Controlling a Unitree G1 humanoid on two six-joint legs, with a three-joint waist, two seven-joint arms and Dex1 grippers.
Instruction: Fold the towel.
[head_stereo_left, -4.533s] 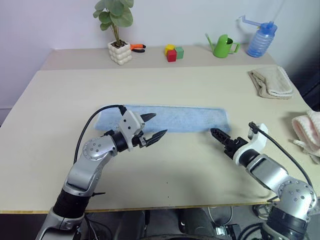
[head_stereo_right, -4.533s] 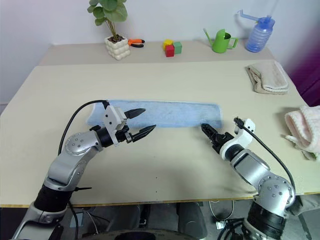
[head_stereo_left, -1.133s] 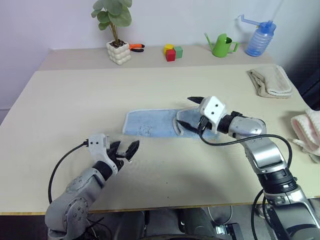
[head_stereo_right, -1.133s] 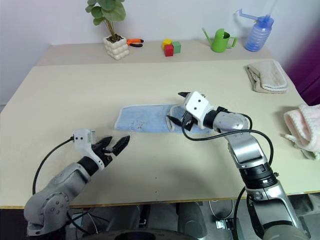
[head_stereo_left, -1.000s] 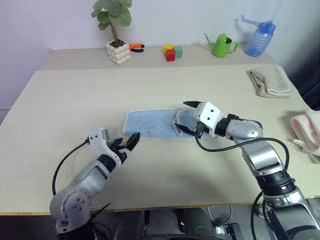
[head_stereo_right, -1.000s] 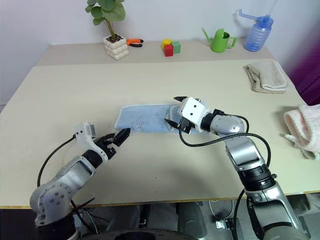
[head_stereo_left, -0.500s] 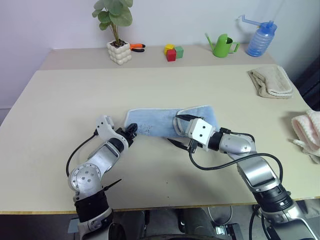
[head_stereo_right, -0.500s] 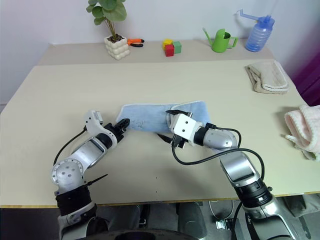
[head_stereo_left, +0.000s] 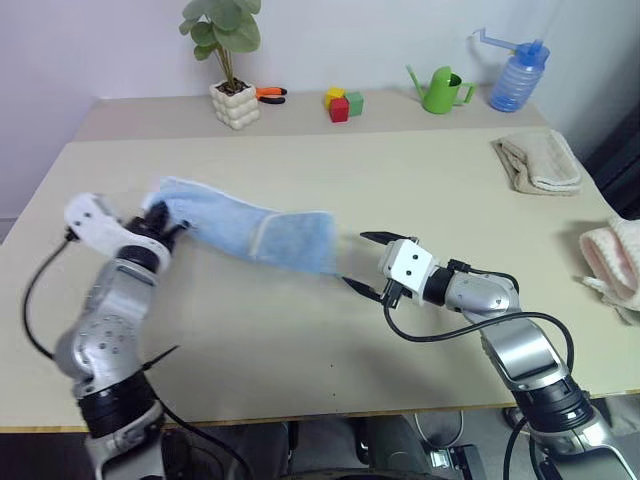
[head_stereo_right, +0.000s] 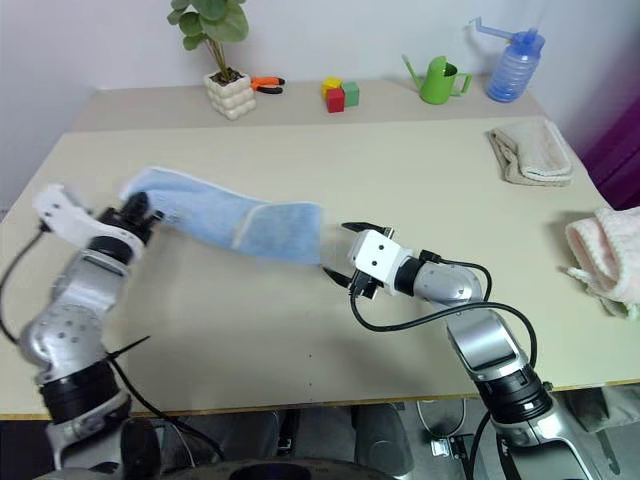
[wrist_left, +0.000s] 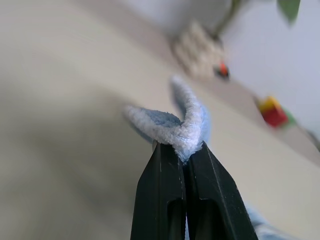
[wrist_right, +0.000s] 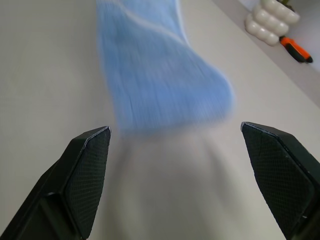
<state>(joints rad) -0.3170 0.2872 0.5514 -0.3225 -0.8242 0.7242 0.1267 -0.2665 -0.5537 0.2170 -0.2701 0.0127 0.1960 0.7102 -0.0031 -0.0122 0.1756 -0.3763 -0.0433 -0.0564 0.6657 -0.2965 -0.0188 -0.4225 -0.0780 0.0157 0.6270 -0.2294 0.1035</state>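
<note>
A: Table, centre?
B: Towel, running from the left gripper at the left toward the right gripper, just right of its free end.

A: Far edge?
B: Left to right: potted plant, pliers, blocks, watering can, bottle.

A: Right side?
B: Folded towel; nearer, fluffy towel at the edge.

You see towel: light blue terry cloth, fuzzy nap, paler stitched edging. Table: matt beige, smooth, like laminate. Left gripper fingers: smooth black plastic, slight sheen. Right gripper fingertips: black, fine cross-hatched grip texture. Your arm shells: brushed silver metal. Watering can: glossy green plastic. Beige towel: soft cloth.
</note>
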